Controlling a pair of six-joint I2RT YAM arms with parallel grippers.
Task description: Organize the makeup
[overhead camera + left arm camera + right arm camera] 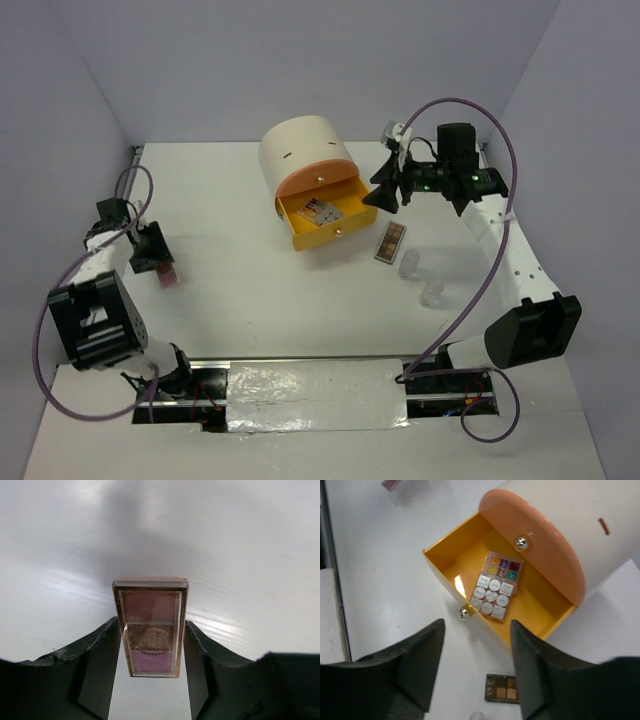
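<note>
Pinkish palette (151, 630) clamped between left fingers (97, 665), 9 o'clock side of table (250, 290). Grey-white palette (495, 587) in open yellow drawer (445, 562); right fingers (420, 665) spread wide above it. Brown palette (390, 242) at drawer's 4 o'clock.

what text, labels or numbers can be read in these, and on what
None reads clearly.
Pink palette in the left gripper: a round emblem with lettering, too blurred to read.
Multicolour palette in the drawer: marks on its white pans, too small to read.
</note>
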